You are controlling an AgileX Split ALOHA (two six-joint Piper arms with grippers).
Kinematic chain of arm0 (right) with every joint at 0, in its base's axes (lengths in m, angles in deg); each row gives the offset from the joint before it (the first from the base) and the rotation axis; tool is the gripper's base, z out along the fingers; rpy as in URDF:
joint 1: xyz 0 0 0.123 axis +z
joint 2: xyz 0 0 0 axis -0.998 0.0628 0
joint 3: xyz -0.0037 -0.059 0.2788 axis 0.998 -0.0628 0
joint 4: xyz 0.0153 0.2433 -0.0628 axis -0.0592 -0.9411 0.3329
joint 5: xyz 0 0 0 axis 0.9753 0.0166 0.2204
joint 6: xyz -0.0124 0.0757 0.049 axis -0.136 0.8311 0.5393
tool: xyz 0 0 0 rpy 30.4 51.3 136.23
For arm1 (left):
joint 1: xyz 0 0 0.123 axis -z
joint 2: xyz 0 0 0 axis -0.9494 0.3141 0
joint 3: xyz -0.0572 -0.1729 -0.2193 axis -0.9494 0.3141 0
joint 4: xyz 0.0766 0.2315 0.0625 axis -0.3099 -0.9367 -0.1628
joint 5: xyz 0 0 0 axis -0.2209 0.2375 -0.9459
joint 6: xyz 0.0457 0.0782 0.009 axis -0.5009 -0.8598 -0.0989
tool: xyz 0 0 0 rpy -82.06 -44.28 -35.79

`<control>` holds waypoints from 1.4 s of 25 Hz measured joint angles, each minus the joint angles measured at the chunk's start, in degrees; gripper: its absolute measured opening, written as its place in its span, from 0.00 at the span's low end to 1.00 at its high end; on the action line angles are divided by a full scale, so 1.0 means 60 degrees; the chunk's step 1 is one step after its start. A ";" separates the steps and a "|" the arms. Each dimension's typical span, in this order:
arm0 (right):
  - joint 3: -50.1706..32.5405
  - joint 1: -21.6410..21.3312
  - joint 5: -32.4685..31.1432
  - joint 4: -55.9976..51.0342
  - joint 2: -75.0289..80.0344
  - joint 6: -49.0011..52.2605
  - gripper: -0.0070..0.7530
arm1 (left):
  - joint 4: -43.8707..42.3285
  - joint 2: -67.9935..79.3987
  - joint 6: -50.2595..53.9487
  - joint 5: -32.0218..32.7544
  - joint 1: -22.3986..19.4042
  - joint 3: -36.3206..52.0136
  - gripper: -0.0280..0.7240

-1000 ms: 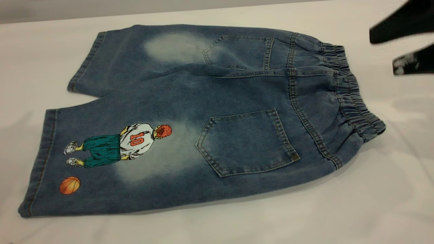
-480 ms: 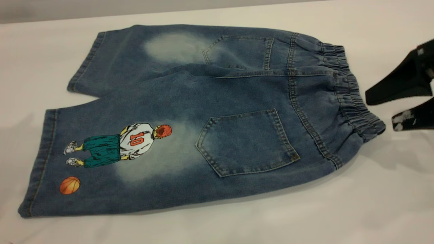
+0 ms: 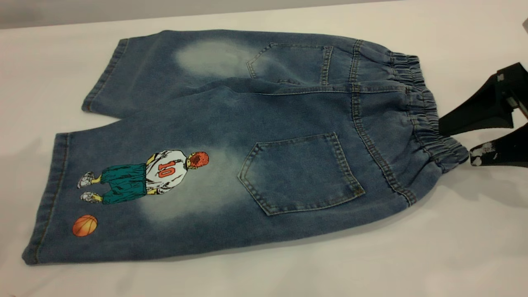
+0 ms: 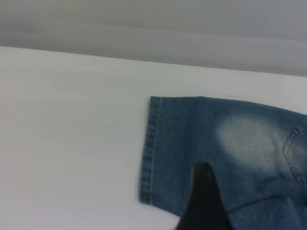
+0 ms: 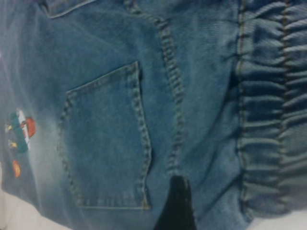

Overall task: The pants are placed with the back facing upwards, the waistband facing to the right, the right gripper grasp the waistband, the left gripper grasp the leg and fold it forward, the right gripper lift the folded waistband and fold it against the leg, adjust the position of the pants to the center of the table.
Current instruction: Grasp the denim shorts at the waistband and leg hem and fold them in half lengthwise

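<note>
Across the middle of the table (image 3: pixel 474 255) the pants (image 3: pixel 264 123) lie flat with the back up, two patch pockets showing, and nothing lies on top of them. The waistband (image 3: pixel 429 123) runs along their right end, toward the table's right edge, gathered into ridges and slightly raised off the surface at its near corner. The leg (image 3: pixel 136 194) with the printed player and the orange ball is the one nearer the front edge of the table, its hem pointing to the left edge; the plain leg (image 3: pixel 165 66) with the pale faded patch lies beyond it, toward the far edge, and the printed leg overlaps it a little along the middle seam.

At the right edge the right gripper (image 3: pixel 456 138) is down at the near part of the waistband with its two black fingers spread apart: one fingertip (image 3: pixel 447 126) rests against the gathered denim, the other is just off the waistband's near corner. No cloth is pinched between them.

The left gripper (image 4: pixel 204 201) is over the plain leg near its hem; only one dark finger shows, so whether it is spread or closed cannot be told.
</note>
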 joint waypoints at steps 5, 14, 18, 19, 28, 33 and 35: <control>0.0008 0.0000 0.0056 -0.0674 0.0391 -0.0146 0.74 | 0.0000 0.0000 0.0000 -0.0019 0.0000 0.0000 0.65; 0.0008 0.0017 -0.0105 -0.1208 0.0939 -0.0135 0.74 | 0.0000 0.0000 0.0000 -0.0039 0.0000 0.0000 0.65; 0.0008 0.0037 -0.0483 -0.1177 0.1038 -0.0135 0.74 | 0.0000 0.0000 0.0000 -0.0051 0.0000 0.0000 0.65; 0.0008 0.0037 -0.0625 -0.1178 0.1038 -0.0135 0.74 | 0.0000 0.0000 0.0000 -0.0051 0.0000 0.0000 0.65; 0.0200 0.0037 -0.0788 -0.1171 0.1038 -0.0126 0.66 | 0.0008 0.0000 0.0000 -0.0054 0.0000 0.0000 0.65; 0.0200 0.0037 -0.0779 -0.1171 0.1038 -0.0126 0.48 | 0.0037 0.0000 0.0000 -0.0054 0.0000 0.0000 0.65; 0.0200 0.0037 -0.0802 -0.1171 0.1038 -0.0126 0.39 | 0.0037 0.0000 0.0000 -0.0054 0.0000 0.0000 0.65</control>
